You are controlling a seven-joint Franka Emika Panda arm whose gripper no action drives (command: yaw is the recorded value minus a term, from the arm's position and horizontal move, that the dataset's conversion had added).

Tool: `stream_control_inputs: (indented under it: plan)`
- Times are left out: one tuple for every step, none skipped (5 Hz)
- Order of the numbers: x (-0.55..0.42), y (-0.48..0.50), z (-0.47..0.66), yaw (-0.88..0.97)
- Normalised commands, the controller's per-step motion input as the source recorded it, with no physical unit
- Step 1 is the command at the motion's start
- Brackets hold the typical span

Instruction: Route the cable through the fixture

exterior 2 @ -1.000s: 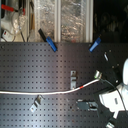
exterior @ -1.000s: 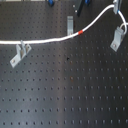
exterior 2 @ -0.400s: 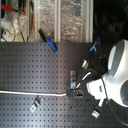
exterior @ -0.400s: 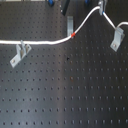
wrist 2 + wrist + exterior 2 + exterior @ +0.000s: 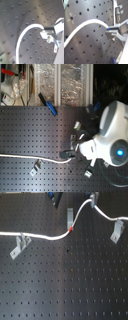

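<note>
**Cable held near the top bracket, two brackets not yet threaded**

First exterior view. The cable [image 5: 45, 237] enters at 9 o'clock, runs past the left bracket [image 5: 20, 244], touching or resting in it, then rises toward 1 o'clock. Its red tape band [image 5: 71, 228] sits just beside the foot of the middle bracket [image 5: 70, 214], which the cord appears to pass beside rather than through. At the top edge the cord reaches the gripper [image 5: 93, 198], mostly cropped, then drops toward 3 o'clock past the right bracket [image 5: 118, 231]. Whether it touches that one, cannot tell.

Second exterior view. The arm's white body [image 5: 112, 134] fills the 3 o'clock side. The cord runs along the black pegboard [image 5: 35, 129] from 9 o'clock to a small clip [image 5: 35, 167] at 7 o'clock and on under the wrist. Jaws hidden here.

First wrist view. The cord curves over the board and ends at the grey fingers [image 5: 115, 30], which look closed on it; a bracket [image 5: 118, 10] stands beyond, apart.

Second wrist view. Same hold: cord loops round and meets the fingers [image 5: 48, 31]. Grip looks pinched, though blurred.

Judgement: step in hand is carrying the held section to a bracket slot. Next move calls for lining the cord over the opening and lowering it in, keeping tension low so the left bracket keeps its length.
</note>
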Motion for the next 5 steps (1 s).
stream_control_inputs:
  plan:
    - [-0.220, 0.105, 0.05, -0.82]
    - [-0.024, -0.009, 0.00, -0.48]
    - [-0.027, -0.016, 0.00, -0.02]
    - [0.037, -0.050, 0.09, -0.96]
    - [0.002, 0.002, 0.11, -1.00]
